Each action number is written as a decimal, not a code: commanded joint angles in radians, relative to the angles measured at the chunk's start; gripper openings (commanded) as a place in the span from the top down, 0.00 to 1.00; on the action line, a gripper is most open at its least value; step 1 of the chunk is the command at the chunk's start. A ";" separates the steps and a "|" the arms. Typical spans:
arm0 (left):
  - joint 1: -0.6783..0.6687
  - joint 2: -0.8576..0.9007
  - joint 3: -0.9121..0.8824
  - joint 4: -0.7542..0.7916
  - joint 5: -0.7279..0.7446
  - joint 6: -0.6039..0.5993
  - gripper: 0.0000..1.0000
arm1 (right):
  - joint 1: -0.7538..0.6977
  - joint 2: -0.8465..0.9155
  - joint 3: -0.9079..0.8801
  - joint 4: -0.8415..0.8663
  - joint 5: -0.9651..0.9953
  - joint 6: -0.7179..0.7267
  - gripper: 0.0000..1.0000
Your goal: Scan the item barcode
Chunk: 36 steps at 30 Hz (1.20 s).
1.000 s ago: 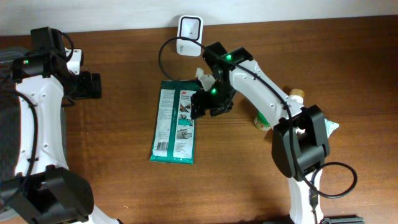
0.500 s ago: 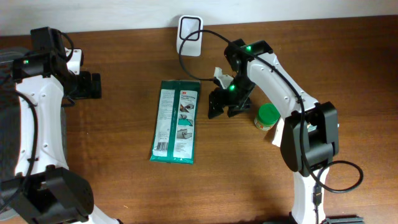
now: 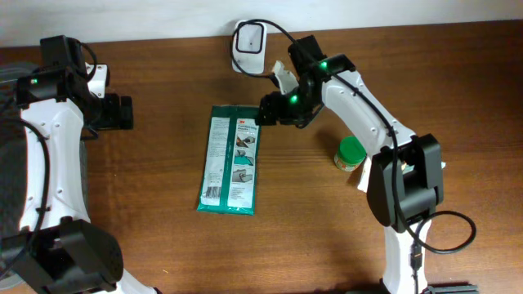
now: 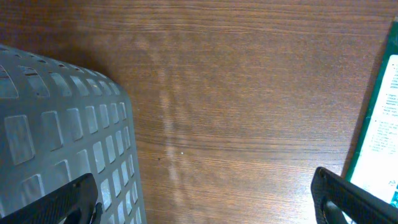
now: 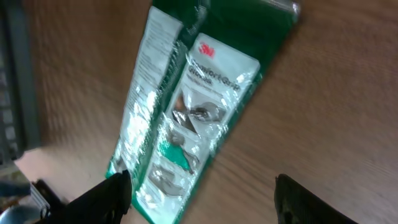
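A flat green gloves package with a white label lies on the wooden table, its long side running front to back. In the right wrist view the package runs slantwise from the top middle to the lower left. My right gripper hovers at the package's far right corner, open, nothing between its fingers. A white scanner stands at the table's back edge, just behind that gripper. My left gripper is open well to the left of the package, above bare wood, with only the package's edge in its wrist view.
A green-capped bottle stands to the right of the package, under the right arm. A grey perforated basket sits at the table's left edge, close to my left gripper. The arm's own black cable loops over the right arm.
My right gripper swung right off the package's right edge, then came back up and left to its far right corner. The package and the left arm stayed still.
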 commanded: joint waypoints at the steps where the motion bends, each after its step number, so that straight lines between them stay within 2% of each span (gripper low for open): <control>1: 0.003 -0.021 -0.001 -0.001 -0.007 0.009 0.01 | 0.026 -0.021 -0.002 0.062 0.007 0.038 0.30; 4: 0.003 -0.021 -0.001 -0.001 -0.007 0.009 0.01 | 0.032 -0.010 -0.002 0.129 0.066 0.090 0.30; 13: 0.003 -0.021 -0.001 -0.001 -0.007 0.009 0.01 | 0.029 0.107 -0.002 0.262 0.089 0.108 0.31; 17: 0.003 -0.021 -0.001 -0.001 -0.007 0.009 0.01 | 0.024 0.120 -0.002 0.285 0.216 0.108 0.31; 23: 0.003 -0.021 -0.001 0.004 -0.007 0.009 0.01 | 0.043 0.142 -0.002 0.296 0.269 0.032 0.31; 25: 0.003 -0.021 -0.001 0.088 0.008 0.007 0.01 | 0.047 0.144 -0.002 0.299 0.269 0.032 0.31; 26: 0.002 -0.021 -0.001 0.108 0.061 -0.012 0.01 | 0.047 0.144 -0.002 0.300 0.269 0.032 0.31; 28: 0.002 -0.021 -0.001 0.111 0.343 -0.145 0.01 | 0.047 0.145 -0.002 0.301 0.269 0.032 0.31; 29: 0.002 -0.021 -0.001 0.111 0.420 -0.150 0.01 | 0.047 0.145 -0.002 0.301 0.269 0.032 0.31; 33: -0.001 -0.015 -0.001 0.153 0.491 -0.150 0.00 | 0.047 0.146 -0.002 0.299 0.269 0.032 0.31; 34: -0.005 -0.009 -0.002 0.152 0.490 -0.150 0.08 | 0.047 0.146 -0.002 0.300 0.269 0.032 0.31; 35: -0.012 -0.002 -0.006 0.153 0.490 -0.150 0.47 | 0.047 0.146 -0.002 0.300 0.268 0.032 0.31; 36: -0.029 0.017 -0.019 0.153 0.486 -0.150 0.70 | 0.047 0.147 -0.002 0.300 0.266 0.033 0.31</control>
